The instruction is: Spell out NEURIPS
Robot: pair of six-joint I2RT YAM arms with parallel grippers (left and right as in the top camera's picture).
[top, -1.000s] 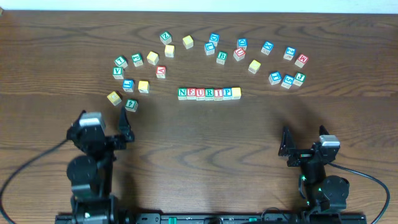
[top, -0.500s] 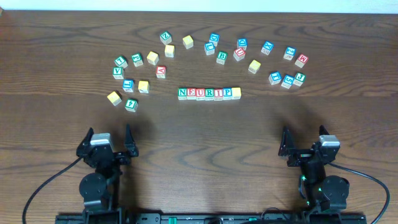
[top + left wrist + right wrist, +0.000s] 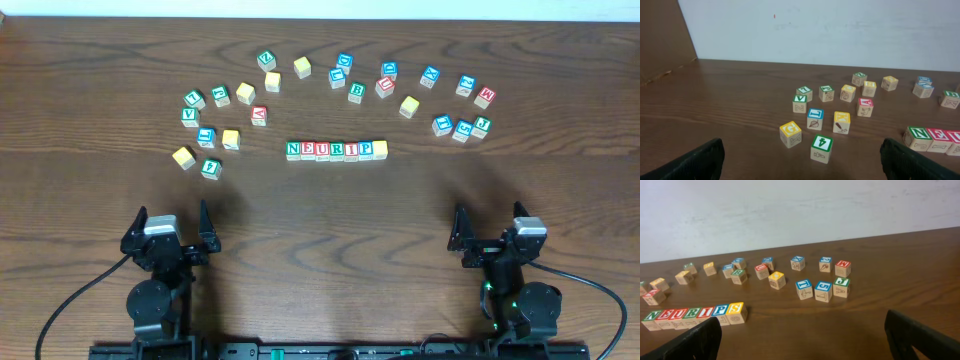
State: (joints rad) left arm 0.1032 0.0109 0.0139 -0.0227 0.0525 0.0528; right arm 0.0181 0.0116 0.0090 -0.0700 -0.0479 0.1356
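A row of wooden letter blocks [image 3: 336, 150] lies at the table's middle and reads NEURIPS in the right wrist view [image 3: 695, 315]; its last block is a yellow S [image 3: 734, 311]. My left gripper [image 3: 170, 226] is open and empty near the front left edge, well short of the blocks. My right gripper [image 3: 488, 232] is open and empty near the front right edge. In the left wrist view only the row's left end [image 3: 932, 138] shows.
Loose letter blocks lie in an arc behind the row: a left cluster [image 3: 215, 125], a middle group [image 3: 345, 75] and a right cluster [image 3: 462, 125]. A yellow block [image 3: 790, 134] and a green block [image 3: 821, 148] lie nearest the left gripper.
The left arm has drawn back toward the front edge and come down a little. The right arm and the blocks have not moved.
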